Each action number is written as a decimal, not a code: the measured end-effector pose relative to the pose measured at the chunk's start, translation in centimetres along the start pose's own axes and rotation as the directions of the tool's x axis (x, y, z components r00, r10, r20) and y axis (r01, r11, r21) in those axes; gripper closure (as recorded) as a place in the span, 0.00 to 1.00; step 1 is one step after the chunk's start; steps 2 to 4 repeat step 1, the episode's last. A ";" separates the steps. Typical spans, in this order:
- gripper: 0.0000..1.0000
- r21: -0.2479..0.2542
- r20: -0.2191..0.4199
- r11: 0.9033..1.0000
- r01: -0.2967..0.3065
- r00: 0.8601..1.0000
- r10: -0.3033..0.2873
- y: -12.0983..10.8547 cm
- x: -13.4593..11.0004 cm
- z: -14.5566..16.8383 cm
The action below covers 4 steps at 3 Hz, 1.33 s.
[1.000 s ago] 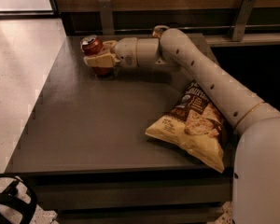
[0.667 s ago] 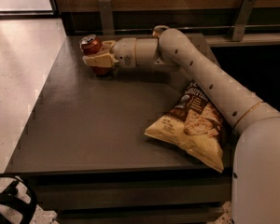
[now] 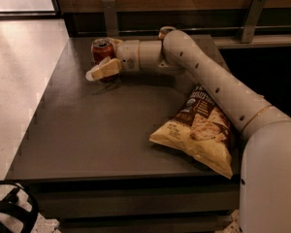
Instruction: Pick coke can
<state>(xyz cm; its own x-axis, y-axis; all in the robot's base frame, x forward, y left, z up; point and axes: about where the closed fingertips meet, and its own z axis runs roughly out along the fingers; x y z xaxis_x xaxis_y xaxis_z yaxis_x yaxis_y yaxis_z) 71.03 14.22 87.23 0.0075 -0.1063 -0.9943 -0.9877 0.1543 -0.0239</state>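
The coke can (image 3: 101, 51) is a small red can with a silver top, standing upright at the far left of the dark table (image 3: 97, 130). My gripper (image 3: 105, 57) reaches in from the right and is open around the can. One pale finger (image 3: 104, 70) lies across the can's near lower side. The other finger (image 3: 115, 42) sits behind it. The can's lower part is hidden by the near finger.
A yellow-brown chip bag (image 3: 200, 132) lies on the table's right front, partly under my arm (image 3: 208, 76). A wooden wall with metal brackets (image 3: 109, 16) runs behind the table. The table's left edge drops to a light floor (image 3: 19, 81).
The can has shifted slightly to the right, deeper between the fingers, and the near finger now sits lower across its front. The chip bag has not moved.
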 end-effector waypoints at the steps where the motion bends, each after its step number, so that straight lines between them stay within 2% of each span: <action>1: 0.00 0.000 0.000 1.000 0.000 1.000 0.000 0.0 0.0 0.0; 4: 0.00 0.000 0.000 1.000 0.000 1.000 0.000 0.0 0.0 0.0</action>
